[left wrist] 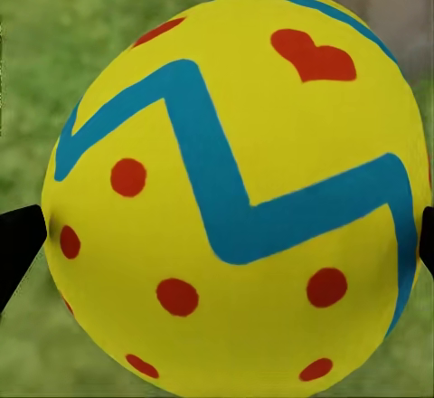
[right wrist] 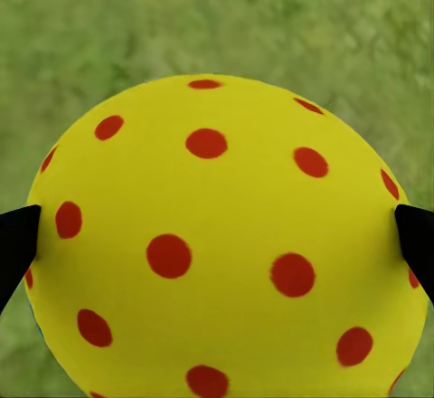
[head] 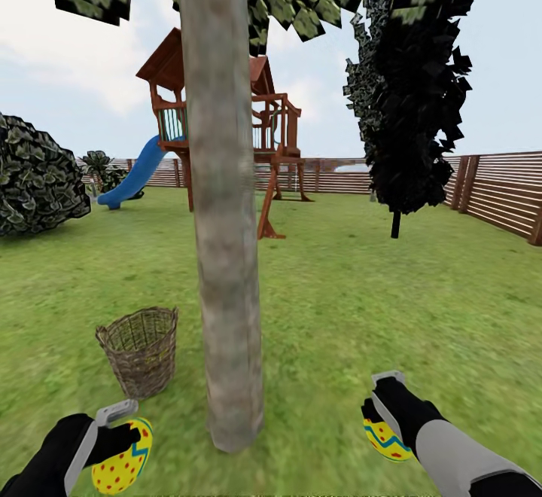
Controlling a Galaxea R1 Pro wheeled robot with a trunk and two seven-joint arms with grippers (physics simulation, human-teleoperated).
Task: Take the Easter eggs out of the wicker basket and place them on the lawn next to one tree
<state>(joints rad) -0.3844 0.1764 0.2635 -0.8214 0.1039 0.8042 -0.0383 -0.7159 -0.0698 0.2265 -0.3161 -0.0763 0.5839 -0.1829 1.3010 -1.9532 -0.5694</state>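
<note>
My left gripper (head: 120, 437) is shut on a yellow Easter egg (head: 123, 459) with red dots, low at the left of the head view. The left wrist view has that egg (left wrist: 235, 199) pinched between the black fingertips (left wrist: 16, 244), its blue zigzag band facing the camera. My right gripper (head: 380, 418) is shut on a second egg (head: 385, 438) at the lower right. That egg (right wrist: 226, 244) faces the right wrist camera with its dotted side. Both eggs hang above the lawn (head: 339, 309). The tree (head: 222, 218), a thick pale trunk, rises between my arms. The wicker basket (head: 141, 350) stands just left of the trunk; its inside is in view.
A wooden playhouse (head: 226, 120) with a blue slide (head: 135, 177) stands behind the tree. A dark columnar tree (head: 410, 98) grows at the right, a bush (head: 38, 177) at the left. A slatted fence (head: 497, 192) lines the far and right sides.
</note>
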